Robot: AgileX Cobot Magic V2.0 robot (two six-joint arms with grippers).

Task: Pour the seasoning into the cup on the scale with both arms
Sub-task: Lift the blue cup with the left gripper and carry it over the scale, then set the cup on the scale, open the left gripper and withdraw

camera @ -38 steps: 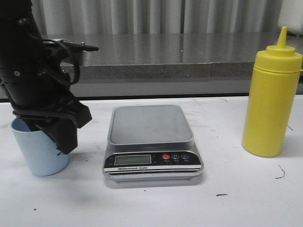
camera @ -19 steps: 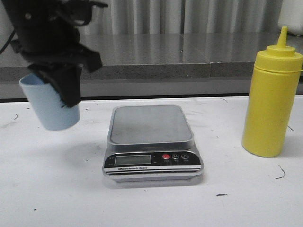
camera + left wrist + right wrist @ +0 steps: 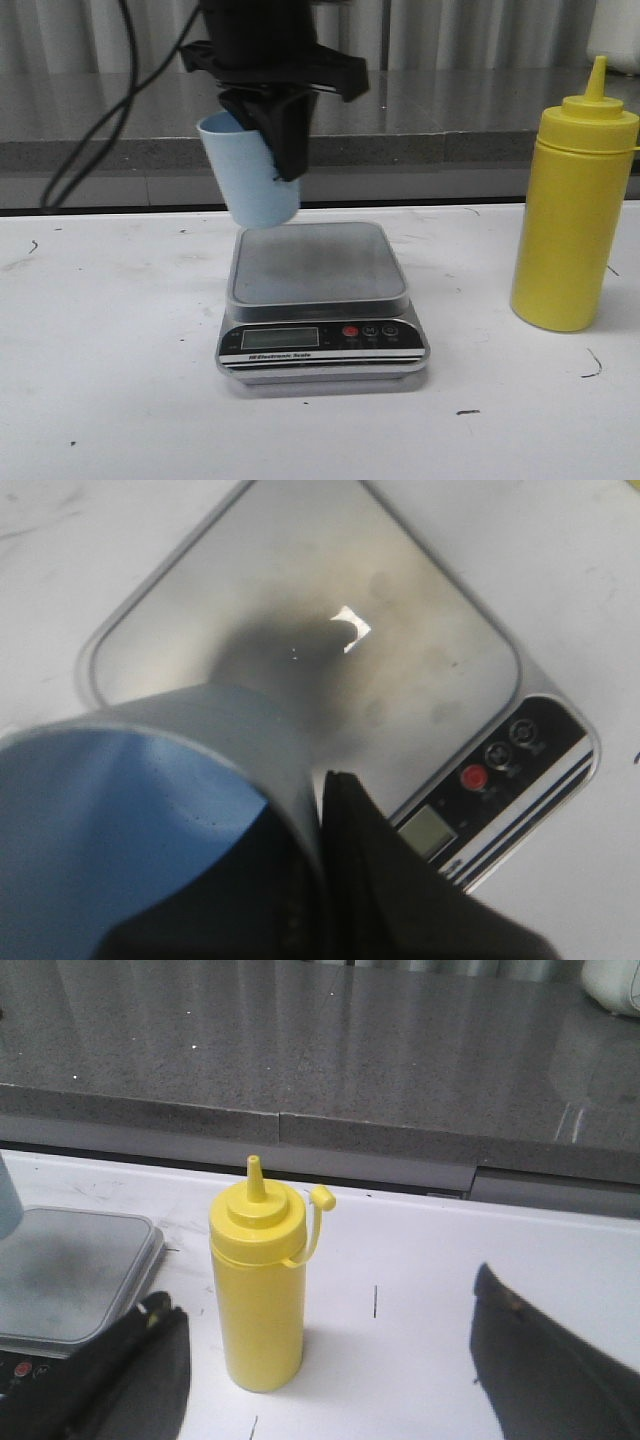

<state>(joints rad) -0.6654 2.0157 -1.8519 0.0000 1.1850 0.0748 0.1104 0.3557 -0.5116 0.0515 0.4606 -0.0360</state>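
Left tool pinching cup by rim, tilted, upper centre, above scale for placing. Right tool wide, facing seasoning.

I see a matte pale-blue plastic cup, a brushed-metal scale platform, a smooth opaque yellow plastic squeeze bottle, and a scuffed white worktop.

The left gripper now carries the cup at upper centre of the front view, tilted above the scale's rear-left corner, up from the lower-left tabletop.
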